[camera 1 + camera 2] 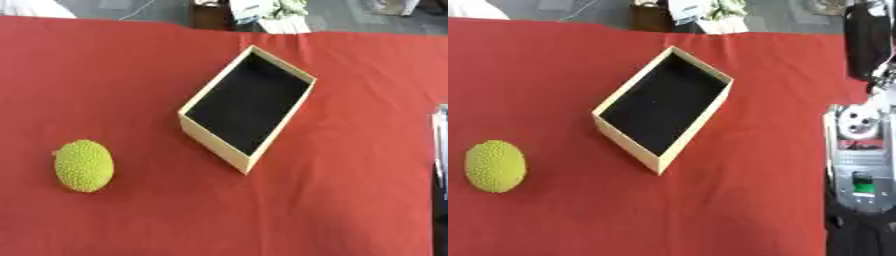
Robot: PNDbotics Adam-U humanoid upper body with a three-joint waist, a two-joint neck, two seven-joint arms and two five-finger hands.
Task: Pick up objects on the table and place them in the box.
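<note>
Your box sits open-topped near the middle of the bench, turned askew so one corner points toward you. That leaves its dark mouth facing straight up and free on every side, so I judge it ready to take a drop from above. It appears to hold nothing yet; the inside reads as plain black.

The one thing left to pick is the yellow-green fruit, lying alone on the red cloth at your left, well apart from the box and touching nothing. Being out in the open there, it probably suits your left arm best, with room to come at it from any side.

The fruit is nearly round, its skin covered in fine bumps, with a small nub at its upper left. It looks rounded enough to roll if nudged, so a grasp around its middle seems wise.

Neither hand shows in either view, so you cannot tell from here whether they are released or clenched. Only silver and black arm hardware shows at the right edge.
</note>
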